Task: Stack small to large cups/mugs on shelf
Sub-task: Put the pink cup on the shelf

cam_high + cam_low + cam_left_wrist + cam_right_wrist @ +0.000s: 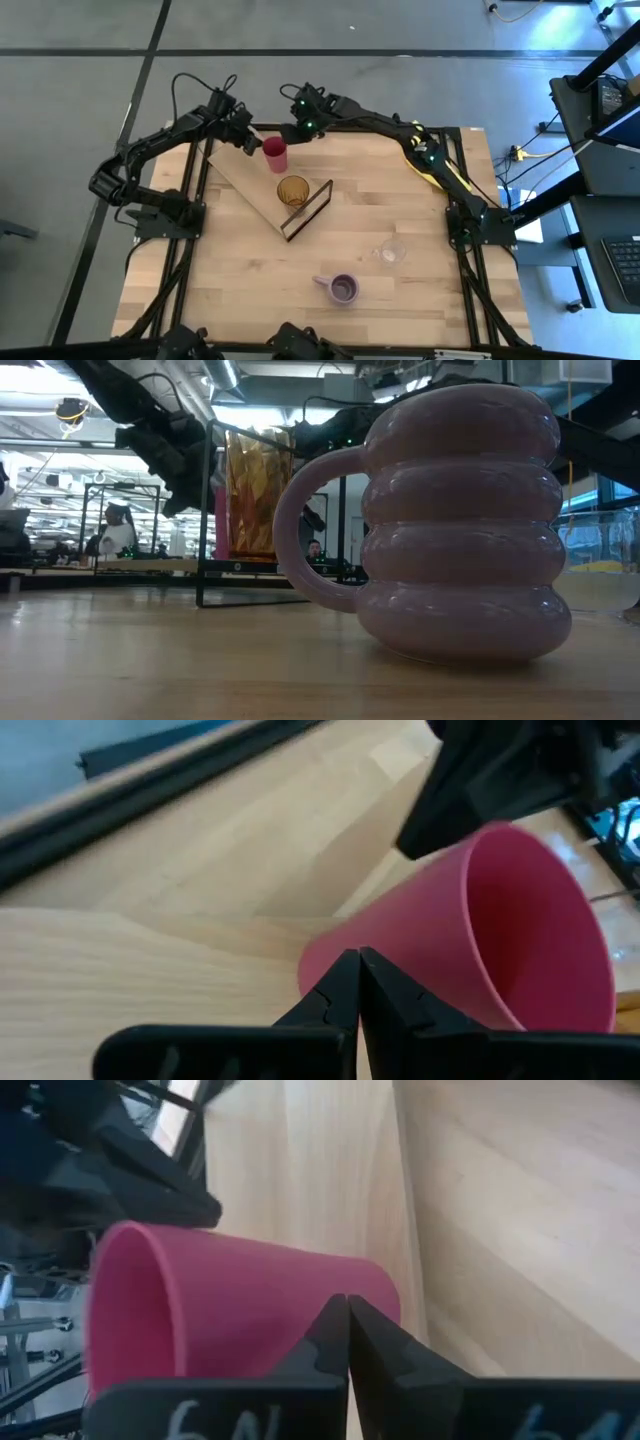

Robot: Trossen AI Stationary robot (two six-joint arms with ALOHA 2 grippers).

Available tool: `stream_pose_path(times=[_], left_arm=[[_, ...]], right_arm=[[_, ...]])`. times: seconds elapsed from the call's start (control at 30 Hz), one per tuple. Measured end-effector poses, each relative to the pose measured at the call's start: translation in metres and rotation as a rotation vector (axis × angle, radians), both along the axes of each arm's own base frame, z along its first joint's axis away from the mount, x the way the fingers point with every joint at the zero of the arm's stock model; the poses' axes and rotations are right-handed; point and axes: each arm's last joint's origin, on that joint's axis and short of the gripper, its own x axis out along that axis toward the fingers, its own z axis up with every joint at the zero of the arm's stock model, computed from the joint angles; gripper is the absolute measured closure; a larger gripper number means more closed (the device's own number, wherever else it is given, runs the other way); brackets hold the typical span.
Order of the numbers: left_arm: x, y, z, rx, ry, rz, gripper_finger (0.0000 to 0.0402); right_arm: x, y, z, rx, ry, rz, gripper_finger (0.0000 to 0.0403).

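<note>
Right wrist view: no readable writing; right gripper (347, 1312) clenched beside red cup (230, 1305).

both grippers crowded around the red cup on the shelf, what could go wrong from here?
1. The left gripper and right gripper, both shut, flank the red cup; a nudge from either could tip it off the shelf.
2. The amber tumbler stands close beside the red cup, so a sliding cup might knock it.

Red cup (274, 154) and amber tumbler (293, 190) upright on shelf (245, 170), tumbler nearest wire frame. Purple mug (342, 289) and clear glass (391, 252) on tabletop, well apart from shelf.
</note>
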Motion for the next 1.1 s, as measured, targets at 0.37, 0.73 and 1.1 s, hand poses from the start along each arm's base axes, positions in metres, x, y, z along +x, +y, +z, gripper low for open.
stream_pose_path(times=[0.37,0.73,1.1], left_arm=[[0.010,-0.017,-0.022,-0.039,-0.006,-0.070,0.0399],[0.013,-0.025,-0.026,-0.090,-0.020,-0.122,0.0400],[0.014,-0.032,-0.029,-0.127,0.008,-0.168,0.0399]], right_arm=[[0.008,0.017,0.000,-0.022,-0.005,0.055,0.0400],[0.015,0.043,-0.002,-0.014,0.031,0.132,0.0399],[0.018,0.057,-0.004,-0.017,0.059,0.174,0.0399]])
